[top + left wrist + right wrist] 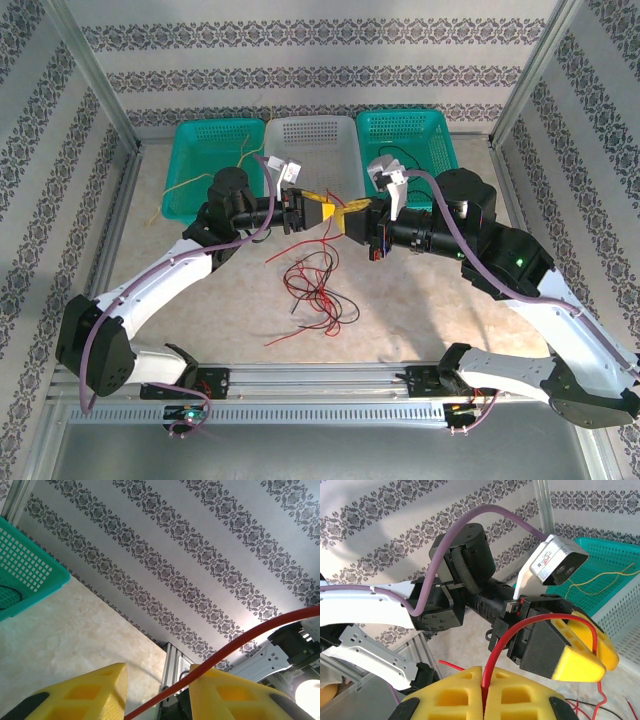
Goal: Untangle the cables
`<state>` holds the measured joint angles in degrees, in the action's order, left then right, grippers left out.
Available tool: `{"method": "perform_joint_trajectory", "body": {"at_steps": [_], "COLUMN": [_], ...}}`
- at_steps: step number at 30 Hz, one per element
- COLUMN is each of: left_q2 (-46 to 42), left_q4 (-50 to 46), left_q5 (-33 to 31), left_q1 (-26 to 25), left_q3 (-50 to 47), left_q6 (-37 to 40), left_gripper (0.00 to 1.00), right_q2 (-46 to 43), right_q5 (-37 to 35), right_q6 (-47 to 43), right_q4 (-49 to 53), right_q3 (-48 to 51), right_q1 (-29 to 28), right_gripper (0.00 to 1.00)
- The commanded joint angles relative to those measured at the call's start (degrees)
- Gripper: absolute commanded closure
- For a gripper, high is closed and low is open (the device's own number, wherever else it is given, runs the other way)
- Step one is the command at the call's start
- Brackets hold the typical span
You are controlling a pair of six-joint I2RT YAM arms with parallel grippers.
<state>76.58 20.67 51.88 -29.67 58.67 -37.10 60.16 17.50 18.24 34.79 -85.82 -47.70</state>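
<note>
Pinching red cable (492,660), right pincer (483,679), left pincer (157,675) spread, left basket (212,125) holding yellow cable (605,577), right basket (405,115) black cable (420,163)

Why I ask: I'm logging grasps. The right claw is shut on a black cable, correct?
Not quite: the cable is red, not black. The right wrist view shows the right claw shut on the red cable, which rises from between its yellow fingers.
</note>
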Motion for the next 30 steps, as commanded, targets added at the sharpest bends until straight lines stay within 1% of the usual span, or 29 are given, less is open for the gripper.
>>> {"method": "perform_joint_trajectory", "body": {"at_steps": [1, 3, 6, 9, 12, 16, 20, 21, 22, 24, 25, 26, 28, 30], "left_q2": [0.51, 0.2, -1.27, -3.26, -4.82, -7.16, -8.45, -8.56, -8.72, -8.9, -8.94, -9.07, -9.33, -9.52], "left_q4": [4.21, 4.21, 2.48, 1.05, 1.25, -3.25, -3.03, -3.01, -3.21, -4.67, -6.34, -8.27, -10.88, -13.17], "left_q5": [-0.2, -1.63, -7.0, -10.8, -10.42, -15.15, -13.89, -13.74, -13.8, -14.45, -14.9, -15.0, -13.43, -12.59], "left_q1": [-0.72, -0.74, -0.66, -0.7, -0.58, -0.52, -0.45, -0.45, -0.39, -0.43, -0.39, -0.44, -0.43, -0.39], "left_q3": [-0.9, -0.9, -0.74, -0.63, -0.67, 0.03, 0.61, 0.8, 1.08, 2.01, 2.89, 3.78, 4.95, 5.31], "left_q6": [-0.7, -0.53, 0.54, 2.25, 4.01, 7.26, 7.93, 7.77, 7.66, 7.65, 8.02, 8.7, 10.59, 12.3], "left_gripper": [0.71, 0.76, 0.92, 1.0, 1.0, 1.0, 1.0, 1.0, 1.0, 1.0, 1.0, 1.0, 1.0, 1.0], "right_q2": [-0.45, -0.71, -1.31, -2.05, -2.67, -4.03, -5.12, -5.14, -5.35, -5.64, -5.96, -6.27, -6.56, -6.61], "right_q5": [1.31, 1.31, 0.83, 0.4, -2.29, -8.23, -17.16, -18.67, -20.57, -24.09, -25.93, -27.82, -31.73, -31.99], "right_q6": [1.09, 1.3, 1.69, 2.27, 2.66, 3.26, 4.55, 4.85, 5.17, 5.83, 6.09, 6.24, 7.49, 9.04], "right_q4": [-2.28, -2.35, -2.45, -2.44, -1.09, 1.45, 3.96, 4.67, 5.3, 6.03, 6.25, 6.51, 8.15, 9.54], "right_q3": [0.56, 0.82, 1.51, 2.72, 3.92, 7.64, 12.11, 12.7, 13.38, 14.67, 15.33, 15.99, 16.71, 17.22], "right_q1": [0.67, 0.93, 1.28, 1.97, 2.34, 2.35, 2.47, 2.58, 2.74, 3.05, 3.33, 3.71, 5.32, 8.4], "right_gripper": [1.0, 1.0, 1.0, 1.0, 1.0, 1.0, 1.0, 0.98, 0.93, 0.8, 0.72, 0.68, 0.64, 0.58]}}
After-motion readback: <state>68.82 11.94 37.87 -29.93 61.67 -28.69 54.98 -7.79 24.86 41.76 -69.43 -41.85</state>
